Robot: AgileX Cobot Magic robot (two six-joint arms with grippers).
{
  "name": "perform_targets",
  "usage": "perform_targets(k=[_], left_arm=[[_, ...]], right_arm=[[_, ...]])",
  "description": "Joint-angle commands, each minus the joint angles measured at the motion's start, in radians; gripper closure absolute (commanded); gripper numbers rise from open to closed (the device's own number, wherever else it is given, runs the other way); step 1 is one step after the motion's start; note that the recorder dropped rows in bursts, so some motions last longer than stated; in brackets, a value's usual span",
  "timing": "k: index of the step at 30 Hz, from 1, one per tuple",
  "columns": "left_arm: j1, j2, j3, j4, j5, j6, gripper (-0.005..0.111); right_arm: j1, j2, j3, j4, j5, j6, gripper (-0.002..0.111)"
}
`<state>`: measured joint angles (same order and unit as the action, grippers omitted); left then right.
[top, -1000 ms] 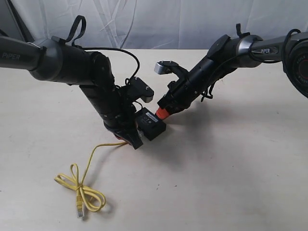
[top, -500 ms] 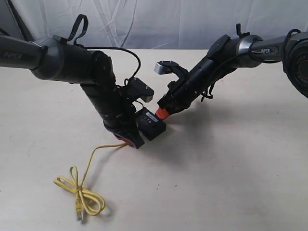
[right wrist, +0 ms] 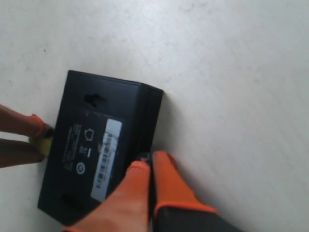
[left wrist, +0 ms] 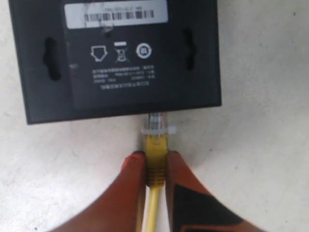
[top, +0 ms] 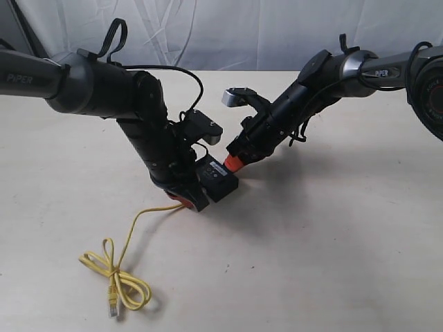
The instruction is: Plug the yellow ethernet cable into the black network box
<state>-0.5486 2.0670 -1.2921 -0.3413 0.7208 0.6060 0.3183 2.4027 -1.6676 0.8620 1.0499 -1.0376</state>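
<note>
The black network box lies flat on the table, its white barcode label facing up. My left gripper is shut on the yellow boot of the yellow ethernet cable. The clear plug touches the box's near edge; how far it is in cannot be seen. In the exterior view the left gripper sits at the box's lower-left side. The rest of the cable trails to a loose loop. My right gripper is shut, its tips against the opposite side of the box.
The free plug of the cable lies near the table's front edge. A white curtain hangs behind the table. Both arms lean in over the middle of the table.
My left gripper has hardly moved, and the cable loop has been dragged a little. The right arm has not moved.
</note>
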Motion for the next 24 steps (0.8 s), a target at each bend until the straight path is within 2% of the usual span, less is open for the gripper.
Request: perform_targets(k=[1, 24], left_arm=[[-0.002, 0.002, -0.005, -0.002, -0.007, -0.004, 0.107], [-0.002, 0.002, -0.005, -0.002, -0.018, -0.004, 0.107]], right_arm=[[0.009, 0.016, 0.006, -0.060, 0.018, -0.005, 0.109], [0.009, 0.016, 0.006, -0.080, 0.017, -0.005, 0.109]])
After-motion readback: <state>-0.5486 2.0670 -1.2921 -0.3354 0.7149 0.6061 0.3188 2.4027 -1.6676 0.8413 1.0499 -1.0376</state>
